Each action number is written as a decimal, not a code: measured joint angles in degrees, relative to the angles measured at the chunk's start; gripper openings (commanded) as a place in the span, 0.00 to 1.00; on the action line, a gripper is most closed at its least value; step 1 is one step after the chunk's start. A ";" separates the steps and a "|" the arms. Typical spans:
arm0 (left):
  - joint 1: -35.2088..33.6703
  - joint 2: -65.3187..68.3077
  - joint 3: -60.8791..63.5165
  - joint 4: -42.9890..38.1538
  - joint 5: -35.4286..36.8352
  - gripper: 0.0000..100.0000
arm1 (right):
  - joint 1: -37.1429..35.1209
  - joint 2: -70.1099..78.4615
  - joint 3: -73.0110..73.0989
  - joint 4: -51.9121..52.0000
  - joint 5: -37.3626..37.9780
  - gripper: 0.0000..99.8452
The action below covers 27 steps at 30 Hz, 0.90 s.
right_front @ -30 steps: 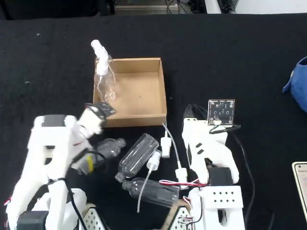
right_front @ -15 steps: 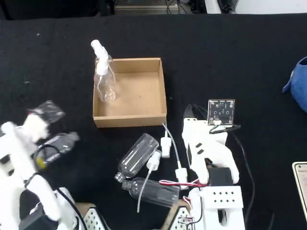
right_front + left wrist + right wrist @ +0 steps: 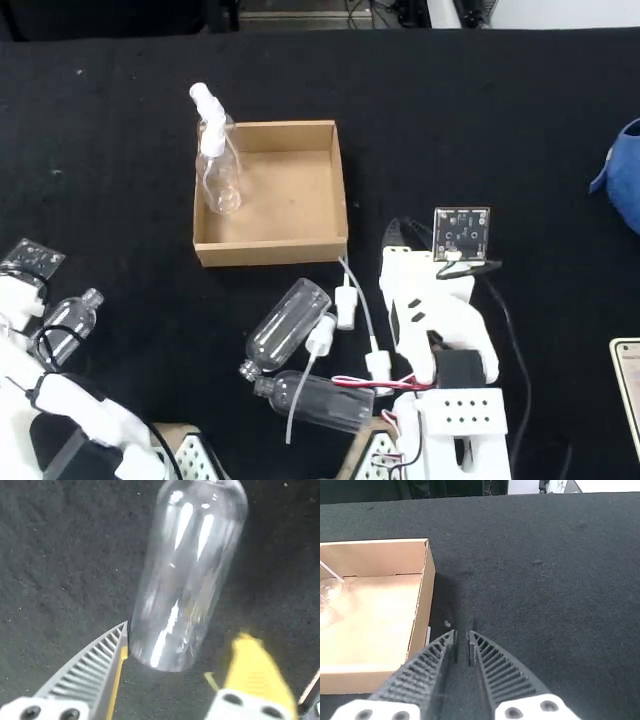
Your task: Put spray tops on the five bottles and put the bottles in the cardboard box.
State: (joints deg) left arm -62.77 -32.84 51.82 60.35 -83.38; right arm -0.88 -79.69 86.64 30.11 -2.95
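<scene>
My left gripper (image 3: 182,640) is opening around the base of a clear, capless bottle (image 3: 187,575). In the high view that bottle (image 3: 68,322) lies at the table's near left edge, with the left gripper (image 3: 45,342) beside it. The cardboard box (image 3: 335,190) holds one upright bottle with a spray top (image 3: 215,150) in its far left corner. Two capless bottles (image 3: 287,323) (image 3: 315,397) lie in front of the box, among three loose spray tops (image 3: 345,300) (image 3: 320,335) (image 3: 378,362). My right gripper (image 3: 461,636) is shut and holds nothing, low beside the box's right wall (image 3: 426,580).
A blue object (image 3: 622,175) lies at the right edge and a pale card (image 3: 628,380) at the near right. Red and white wires (image 3: 350,381) cross the nearest bottle. Bare black cloth lies behind and to the right of the box.
My left arm has swung left with the bottle, from beside the pile in front of the box to the table's left edge. The right arm has stayed put.
</scene>
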 measured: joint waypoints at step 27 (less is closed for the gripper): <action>18.20 10.81 -3.96 -4.48 2.99 0.26 | 0.00 0.00 0.97 0.00 0.00 0.01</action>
State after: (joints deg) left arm -44.57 -22.02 47.87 55.87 -80.40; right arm -0.88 -79.69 87.60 30.11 -2.95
